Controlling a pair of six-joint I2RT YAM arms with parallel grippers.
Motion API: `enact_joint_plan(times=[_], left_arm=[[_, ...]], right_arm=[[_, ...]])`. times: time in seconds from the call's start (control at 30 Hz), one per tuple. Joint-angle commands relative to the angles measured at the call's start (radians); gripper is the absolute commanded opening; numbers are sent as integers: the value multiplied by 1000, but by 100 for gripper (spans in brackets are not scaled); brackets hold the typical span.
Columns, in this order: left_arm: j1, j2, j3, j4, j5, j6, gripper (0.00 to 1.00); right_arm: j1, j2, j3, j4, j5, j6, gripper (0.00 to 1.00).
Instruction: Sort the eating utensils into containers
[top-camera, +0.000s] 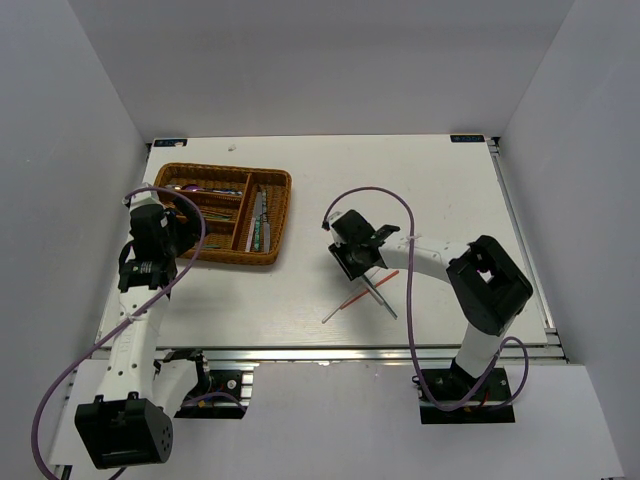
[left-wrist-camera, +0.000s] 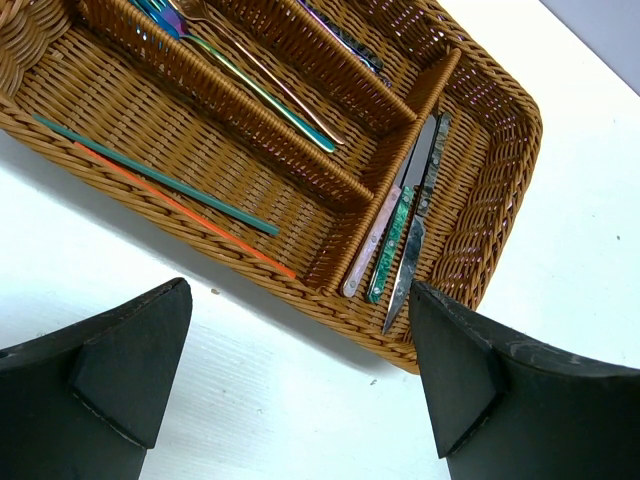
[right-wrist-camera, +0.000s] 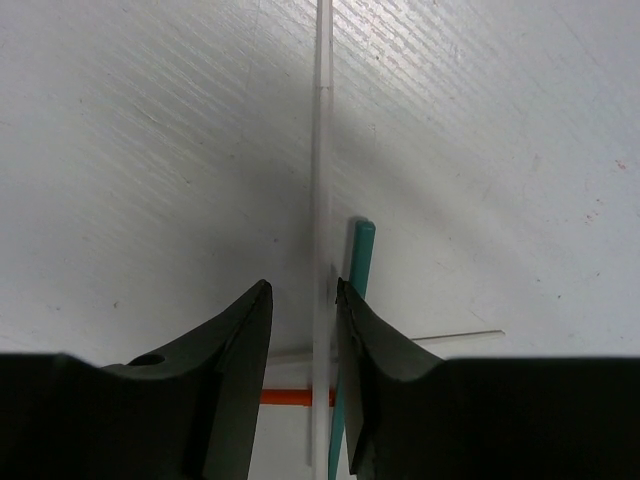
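The white desk (top-camera: 450, 180) carries a brown wicker tray (top-camera: 284, 210) at its far left, split by dividers into long sections. The left end effector (left-wrist-camera: 298, 300) hangs over the desk just at the tray's near rim, its fingers spread wide and holding nothing.

The right end effector (right-wrist-camera: 303, 290) is low over the desk's middle, well apart from the tray. Its jaws are part-spread astride a pale chopstick (right-wrist-camera: 322, 150), and a gap shows on one side, so it is not pinched.

Three knives (left-wrist-camera: 395, 235) lie side by side in the tray's end section, and slim forks and spoons (left-wrist-camera: 262, 88) lie in a middle one. A pair of chopsticks (left-wrist-camera: 160, 178) — one teal, one orange — lies in the nearest section. On the desk, a teal chopstick (right-wrist-camera: 358, 255) lies just beside the pale one, and an orange chopstick (right-wrist-camera: 285, 396) crosses beneath.
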Motion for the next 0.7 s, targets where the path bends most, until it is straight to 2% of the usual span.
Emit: enact_joint_plan(times=[0.0, 0.17, 0.27, 0.47, 0.53, 0.63, 0.67], left_arm=[[-4, -11, 0, 7, 18, 14, 98], [-6, -9, 2, 7, 19, 16, 98], [-7, -6, 2, 7, 19, 16, 98], [-9, -3, 0, 10, 30, 13, 98], [-9, -5, -4, 24, 64, 6, 98], [-9, 6, -29, 82, 254, -64, 98], [-9, 11, -47, 113, 321, -151, 98]], right_arm=[[3, 8, 24, 11, -7, -11, 38], [3, 40, 24, 17, -3, -18, 36], [3, 61, 25, 15, -3, -15, 32], [4, 55, 29, 20, -21, -5, 13], [3, 34, 36, 29, -47, 2, 1], [4, -38, 36, 76, -138, 17, 0], [4, -64, 33, 92, -177, 23, 0]])
